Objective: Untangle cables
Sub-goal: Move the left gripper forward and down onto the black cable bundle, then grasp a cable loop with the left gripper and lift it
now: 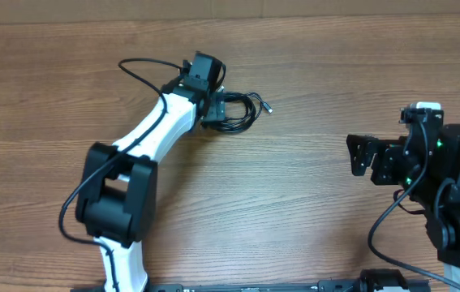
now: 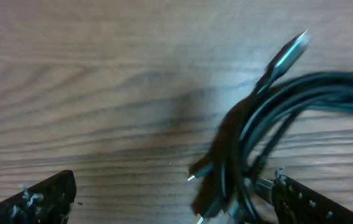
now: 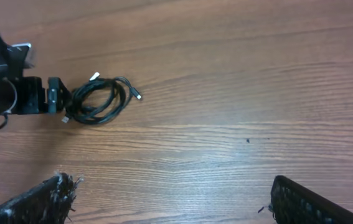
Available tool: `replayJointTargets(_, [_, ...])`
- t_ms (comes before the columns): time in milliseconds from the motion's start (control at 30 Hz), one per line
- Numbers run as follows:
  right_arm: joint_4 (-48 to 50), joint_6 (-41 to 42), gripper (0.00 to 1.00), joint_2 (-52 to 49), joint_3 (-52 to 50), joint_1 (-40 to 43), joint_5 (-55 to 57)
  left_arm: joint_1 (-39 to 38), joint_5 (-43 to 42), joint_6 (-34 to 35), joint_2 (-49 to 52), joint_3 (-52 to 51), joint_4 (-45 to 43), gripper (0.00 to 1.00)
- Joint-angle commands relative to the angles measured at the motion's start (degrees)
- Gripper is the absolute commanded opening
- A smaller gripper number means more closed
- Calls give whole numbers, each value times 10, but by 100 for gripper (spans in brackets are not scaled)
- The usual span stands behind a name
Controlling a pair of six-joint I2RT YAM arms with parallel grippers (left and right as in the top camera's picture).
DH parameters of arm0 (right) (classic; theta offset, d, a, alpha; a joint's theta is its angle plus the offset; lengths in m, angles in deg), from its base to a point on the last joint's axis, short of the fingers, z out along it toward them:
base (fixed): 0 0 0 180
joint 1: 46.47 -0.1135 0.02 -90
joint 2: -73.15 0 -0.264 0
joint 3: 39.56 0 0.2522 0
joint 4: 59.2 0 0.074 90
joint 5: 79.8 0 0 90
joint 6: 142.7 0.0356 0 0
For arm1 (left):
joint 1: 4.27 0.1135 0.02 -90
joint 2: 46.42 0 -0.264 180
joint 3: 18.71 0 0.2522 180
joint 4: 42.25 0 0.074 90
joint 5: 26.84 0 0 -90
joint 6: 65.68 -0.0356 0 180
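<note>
Hovering at the coiled cables on the table, far middle, the left gripper has jaws spread, strands just beside one jaw (nothing pinched yet). The right gripper sits well apart, jaws spread too. Grasp step, I'd judge: next, close on one strand.

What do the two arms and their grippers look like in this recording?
The left arm has white links, black joint housings and a thin black cable alongside. The right arm is mostly black with small green lights. Black finger pads are flecked white.
</note>
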Motion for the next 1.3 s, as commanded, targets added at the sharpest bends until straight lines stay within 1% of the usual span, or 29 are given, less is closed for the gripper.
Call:
replayJointTargets(0, [-3,2,100,-8,16,-2,5,2,10,12,23,13,-2,99])
replayJointTargets(67, [-3,2,100,-13,16,-2,5,2,10,12,27,13,-5,97])
replayJointTargets(100, [-3,2,100,-16,16,-2,5,2,10,12,27,13,-6,94])
replayJointTargets(133, [-3,2,100,-17,16,-2,5,2,10,12,27,13,-7,87])
replayJointTargets(167, [-3,2,100,-19,16,-2,5,2,10,12,26,14,-9,75])
replayJointTargets(233, [-3,2,100,-23,16,-2,5,2,10,12,26,18,-9,34])
replayJointTargets(267, [-3,2,100,-23,16,-2,5,2,10,12,26,21,-7,30])
replayJointTargets(300, [-2,2,100,-25,16,-2,5,2,10,12,26,25,-3,15])
replayJointTargets(333, [-2,2,100,-26,16,-2,5,2,10,12,26,29,1,5])
replayJointTargets(567, [0,2,100,-27,16,-2,5,2,10,11,26,90,48,4])
replayJointTargets(767, [0,2,100,-28,16,-2,5,2,7,7,26,191,142,4])
replayJointTargets(867, [0,2,100,-34,16,-2,0,2,-30,-8,26,245,189,4])
replayJointTargets(1000, [2,2,100,-47,16,-2,-17,4,-126,-35,26,296,228,4])
replayJointTargets(1033, [2,2,100,-55,16,-2,-17,8,-198,-50,26,319,244,4])
replayJointTargets(1133, [4,2,100,-65,16,-2,-17,19,-344,-71,26,355,266,4])
replayJointTargets(1267, [12,2,100,-67,16,-2,-30,38,-532,-83,26,389,275,4])
